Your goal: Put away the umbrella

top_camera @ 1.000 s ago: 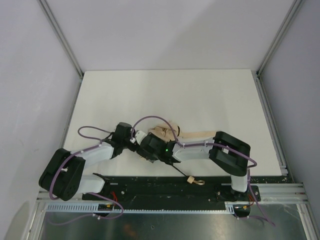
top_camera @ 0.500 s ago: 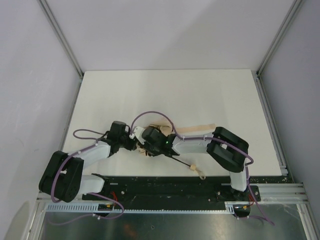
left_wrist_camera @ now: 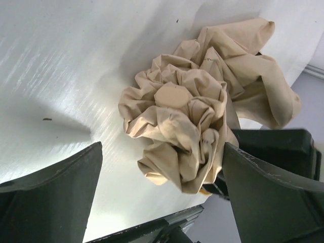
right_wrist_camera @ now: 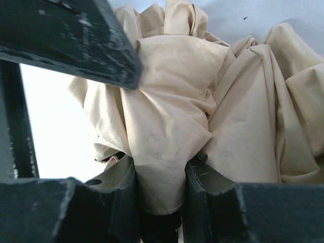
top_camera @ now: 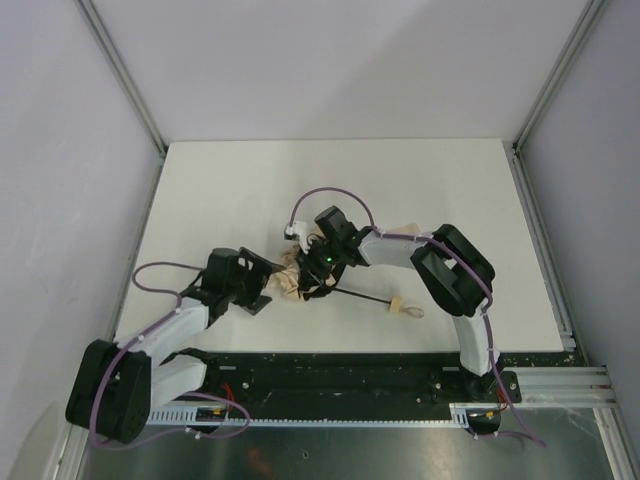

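Note:
The umbrella (top_camera: 291, 277) lies near the middle of the table as a crumpled tan bundle. Its thin black shaft (top_camera: 362, 297) runs right to a small tan handle (top_camera: 406, 309). My right gripper (top_camera: 312, 270) is shut on a fold of the umbrella fabric (right_wrist_camera: 159, 167), pinched between both fingers (right_wrist_camera: 114, 195). My left gripper (top_camera: 268, 291) stands wide open just left of the bundle. In the left wrist view the fabric (left_wrist_camera: 185, 116) sits ahead of the left gripper (left_wrist_camera: 162, 190), close to its right finger (left_wrist_camera: 276, 195), and nothing is held.
The white table (top_camera: 220, 190) is bounded by grey walls with metal posts at the far corners. A black rail (top_camera: 330, 372) carrying the arm bases runs along the near edge. A black bar (right_wrist_camera: 66, 35) crosses the upper left of the right wrist view.
The left gripper let go, opened wide and drew back to the left. The right gripper closed on the fabric and moved farther up the table, dragging shaft and handle away from the near edge.

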Motion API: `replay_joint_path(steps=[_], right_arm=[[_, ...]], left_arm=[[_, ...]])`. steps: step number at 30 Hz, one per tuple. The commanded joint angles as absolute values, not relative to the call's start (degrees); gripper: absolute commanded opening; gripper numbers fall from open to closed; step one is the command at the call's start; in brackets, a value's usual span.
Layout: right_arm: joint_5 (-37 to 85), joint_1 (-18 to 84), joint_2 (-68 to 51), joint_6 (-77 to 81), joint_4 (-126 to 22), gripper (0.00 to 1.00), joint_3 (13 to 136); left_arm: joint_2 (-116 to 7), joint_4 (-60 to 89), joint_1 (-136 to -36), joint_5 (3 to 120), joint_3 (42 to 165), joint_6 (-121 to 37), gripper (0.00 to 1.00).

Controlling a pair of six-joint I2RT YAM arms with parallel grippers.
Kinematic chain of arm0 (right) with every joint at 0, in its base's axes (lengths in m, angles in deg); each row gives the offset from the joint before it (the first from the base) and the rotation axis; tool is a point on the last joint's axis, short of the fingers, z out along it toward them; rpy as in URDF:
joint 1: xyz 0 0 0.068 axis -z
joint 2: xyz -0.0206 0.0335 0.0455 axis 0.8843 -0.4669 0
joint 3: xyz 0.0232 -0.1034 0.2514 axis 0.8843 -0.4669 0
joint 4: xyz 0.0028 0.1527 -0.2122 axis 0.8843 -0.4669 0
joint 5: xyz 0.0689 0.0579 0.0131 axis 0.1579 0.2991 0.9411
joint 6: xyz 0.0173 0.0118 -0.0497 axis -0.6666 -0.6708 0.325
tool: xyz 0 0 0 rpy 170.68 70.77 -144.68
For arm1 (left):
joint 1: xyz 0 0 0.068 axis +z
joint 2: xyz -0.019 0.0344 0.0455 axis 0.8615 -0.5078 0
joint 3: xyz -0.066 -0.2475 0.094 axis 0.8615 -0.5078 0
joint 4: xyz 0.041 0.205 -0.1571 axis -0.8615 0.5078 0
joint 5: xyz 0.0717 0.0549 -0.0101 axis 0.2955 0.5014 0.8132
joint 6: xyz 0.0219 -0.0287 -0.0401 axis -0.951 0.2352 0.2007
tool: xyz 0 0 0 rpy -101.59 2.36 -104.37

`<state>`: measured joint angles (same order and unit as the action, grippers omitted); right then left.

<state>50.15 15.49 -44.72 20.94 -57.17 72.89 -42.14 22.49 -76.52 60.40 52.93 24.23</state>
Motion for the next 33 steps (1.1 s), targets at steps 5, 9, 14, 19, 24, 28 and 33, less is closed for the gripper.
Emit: replay_joint_path(steps=[5,9,14,19,24,28,33], right_arm=[[67.9,20.9,-53.1,12.9,-58.6,0.0,70.8],[71.8,22.2,-53.3,9.7,-56.2,0.0,71.0],[74.5,22.7,-53.8,5.3,-53.6,0.0,71.4],[77.1,23.0,-53.8,2.4,-50.6,0.0,71.8],[79.6,23.1,-53.4,3.3,-51.8,0.0,71.9],[81.5,23.1,-53.0,4.4,-54.0,0.0,72.0],[83.9,22.9,-52.9,6.2,-56.4,0.0,72.7]], left_arm=[[-35.5,20.6,-76.8,60.0,50.3,19.3,0.99],[-37.3,13.7,-79.4,60.7,50.3,21.0,1.0],[-43.9,9.4,-84.7,63.1,52.2,24.4,0.99],[-50.7,9.0,-87.0,67.0,51.9,28.9,0.99],[-56.4,6.2,-86.8,72.5,52.5,29.0,0.97],[-59.8,3.1,-86.0,73.5,53.4,28.1,0.83],[-60.7,0.4,-85.8,75.3,53.0,26.2,0.52]])
